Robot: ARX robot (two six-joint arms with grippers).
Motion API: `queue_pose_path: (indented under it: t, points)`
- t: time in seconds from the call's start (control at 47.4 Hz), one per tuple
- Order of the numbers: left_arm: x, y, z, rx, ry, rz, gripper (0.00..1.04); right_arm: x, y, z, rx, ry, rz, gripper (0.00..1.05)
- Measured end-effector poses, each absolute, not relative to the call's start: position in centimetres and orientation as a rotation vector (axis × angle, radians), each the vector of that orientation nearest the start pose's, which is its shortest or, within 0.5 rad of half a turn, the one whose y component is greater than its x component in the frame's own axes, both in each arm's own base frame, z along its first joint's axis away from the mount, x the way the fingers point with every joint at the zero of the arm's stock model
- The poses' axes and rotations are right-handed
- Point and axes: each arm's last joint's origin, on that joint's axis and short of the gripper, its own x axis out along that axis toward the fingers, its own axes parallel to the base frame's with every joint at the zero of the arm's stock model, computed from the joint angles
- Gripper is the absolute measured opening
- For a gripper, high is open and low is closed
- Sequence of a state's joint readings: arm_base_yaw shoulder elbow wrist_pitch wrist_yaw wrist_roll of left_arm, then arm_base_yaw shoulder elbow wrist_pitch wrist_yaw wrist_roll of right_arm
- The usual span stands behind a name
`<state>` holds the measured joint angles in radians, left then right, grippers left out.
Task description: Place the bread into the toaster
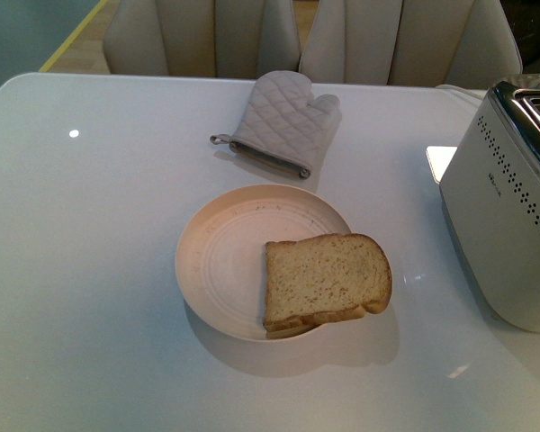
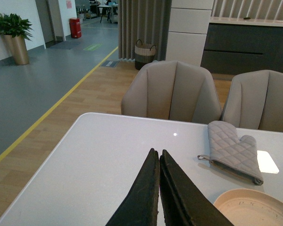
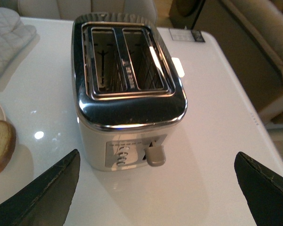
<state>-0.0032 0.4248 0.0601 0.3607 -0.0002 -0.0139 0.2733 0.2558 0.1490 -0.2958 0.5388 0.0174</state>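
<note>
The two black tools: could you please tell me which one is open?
The right tool, spread wide before the white chrome-topped toaster; the left tool is pressed shut.

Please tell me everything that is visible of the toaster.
The toaster is a white box with a shiny chrome top holding two long slots, both empty. Rows of small dark dots line its side. One end carries small buttons and a lever. It stands upright on the white table, right of the plate, touching nothing else.
</note>
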Motion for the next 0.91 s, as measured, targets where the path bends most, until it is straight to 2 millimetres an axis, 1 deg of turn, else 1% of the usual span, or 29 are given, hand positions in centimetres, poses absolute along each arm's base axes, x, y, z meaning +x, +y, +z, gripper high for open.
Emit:
queue_pose_path:
  t: [0.106, 0.211, 0.232, 0.295, 0.38, 0.443, 0.549, 0.591, 0.675, 0.76, 0.844, 0.907]
  points:
    - [12.3, 0.0, 17.9, -0.013, 0.002, -0.003, 0.03, 10.8, 2.1, 18.6, -0.126, 0.314, -0.219, 0.96]
    - [12.1, 0.0, 17.8, -0.012, -0.001, -0.003, 0.03, 12.7, 3.0, 20.3, -0.066, 0.308, -0.146, 0.96]
    - [12.0, 0.0, 17.7, -0.012, -0.002, -0.003, 0.03, 13.2, 3.2, 20.5, -0.056, 0.315, -0.131, 0.96]
    - [11.8, 0.0, 17.0, -0.012, -0.007, -0.003, 0.03, 16.0, 4.2, 21.1, 0.012, 0.354, -0.072, 0.96]
    - [11.6, 0.0, 17.1, -0.011, -0.013, -0.002, 0.03, 19.4, 5.7, 20.9, 0.073, 0.409, -0.016, 0.96]
    - [11.4, 0.0, 17.1, -0.011, -0.012, -0.003, 0.03, 22.0, 6.9, 20.3, 0.117, 0.466, 0.013, 0.96]
    - [11.1, 0.0, 17.0, -0.011, -0.012, -0.003, 0.03, 24.7, 8.4, 18.7, 0.185, 0.578, 0.061, 0.96]
    - [11.1, 0.0, 17.0, -0.011, -0.012, -0.003, 0.03, 25.1, 8.6, 18.2, 0.212, 0.607, 0.074, 0.96]
    - [10.9, 0.0, 17.0, -0.011, -0.013, -0.003, 0.03, 26.0, 9.4, 16.3, 0.26, 0.695, 0.098, 0.96]
    - [10.8, 0.0, 17.0, -0.011, -0.012, -0.003, 0.03, 26.5, 9.7, 14.8, 0.285, 0.746, 0.106, 0.96]
    - [10.0, 0.0, 16.6, -0.011, 0.017, -0.003, 0.03, 27.1, 10.2, 11.9, 0.33, 0.835, 0.11, 0.96]
    - [9.8, 0.0, 16.7, -0.011, -0.004, -0.003, 0.03, 27.4, 10.3, 10.5, 0.346, 0.876, 0.093, 0.96]
